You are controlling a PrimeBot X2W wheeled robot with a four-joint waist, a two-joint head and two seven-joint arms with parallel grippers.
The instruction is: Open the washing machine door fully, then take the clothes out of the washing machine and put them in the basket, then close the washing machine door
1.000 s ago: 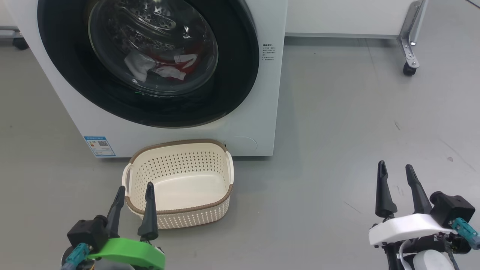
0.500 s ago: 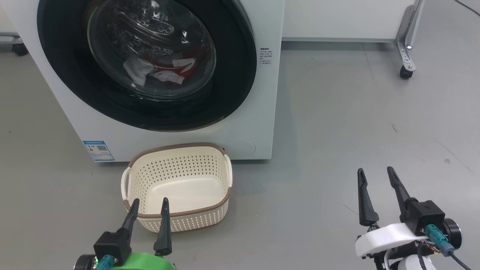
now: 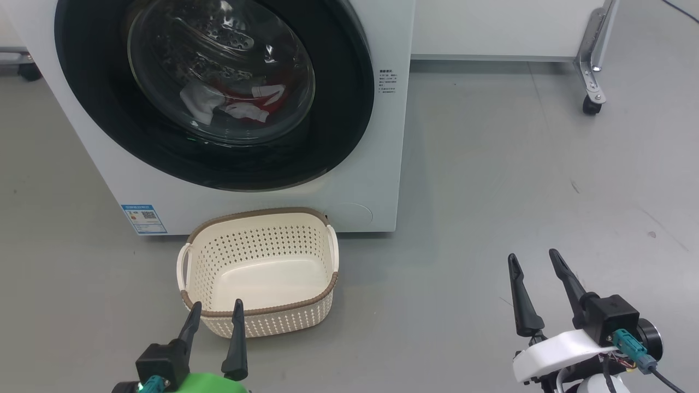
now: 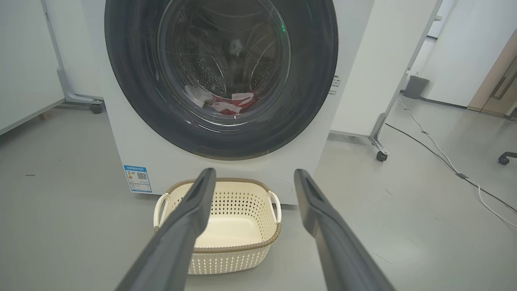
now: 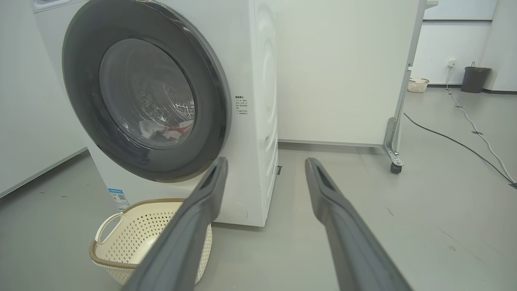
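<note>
The left tool (image 3: 217,305) hangs with its two dark fingers (image 3: 236,341) spread wide and gripping nothing, out in front of the washing machine (image 3: 390,164). In the head view its tips show over the near rim of the basket (image 3: 262,213). The right tool (image 3: 532,255) is spread the same way and holds nothing. It is well out from the washing machine, off to the robot's right of the front corner, above the grey floor (image 3: 491,191).

The washing machine door (image 3: 349,109) sits shut against the washing machine's front, with its black rim lying on the white face. Behind the glass, low in the washing machine's drum (image 3: 229,38), lie the clothes (image 3: 240,103), red with white patches. With the reflections, I cannot tell whether that is one garment or several.

The basket stands on the floor just before the washing machine's foot, under the door, near the blue label (image 3: 143,217) at the washing machine's lower left corner.
</note>
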